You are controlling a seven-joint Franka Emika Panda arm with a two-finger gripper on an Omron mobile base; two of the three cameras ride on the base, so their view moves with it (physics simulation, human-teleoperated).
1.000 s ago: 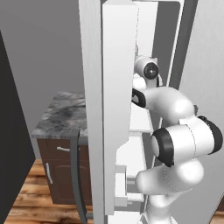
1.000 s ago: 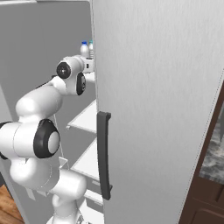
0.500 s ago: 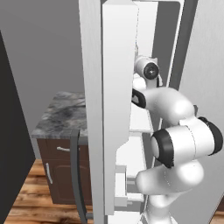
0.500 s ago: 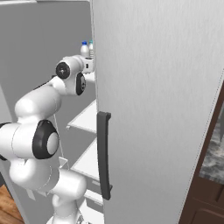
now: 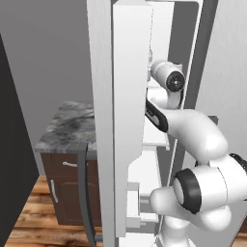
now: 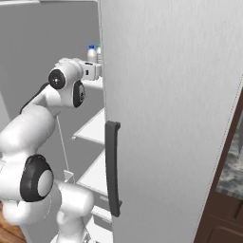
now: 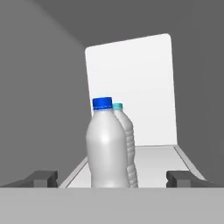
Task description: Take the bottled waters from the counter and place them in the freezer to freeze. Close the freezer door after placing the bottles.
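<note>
Two bottled waters stand upright on a white shelf (image 7: 157, 158) inside the freezer (image 6: 90, 133). The blue-capped bottle (image 7: 105, 148) is nearest me, and the teal-capped one (image 7: 126, 131) is right behind it, partly covered. My gripper (image 7: 112, 178) is open, with its fingertips (image 7: 41, 178) wide apart on either side of the blue-capped bottle and not touching it. In the right base view the blue-capped bottle (image 6: 92, 53) rises just above my hand. The freezer door (image 5: 126, 106) stands open, edge-on, to the left of my arm (image 5: 193, 130). The counter is in view.
The plain silver refrigerator door (image 6: 175, 109) with its dark handle (image 6: 112, 175) is closed, close on the arm's right. Lower white shelves (image 5: 154, 135) lie under the arm. A marble-topped brown cabinet (image 5: 67, 128) stands left of the open door, over wooden floor (image 5: 34, 226).
</note>
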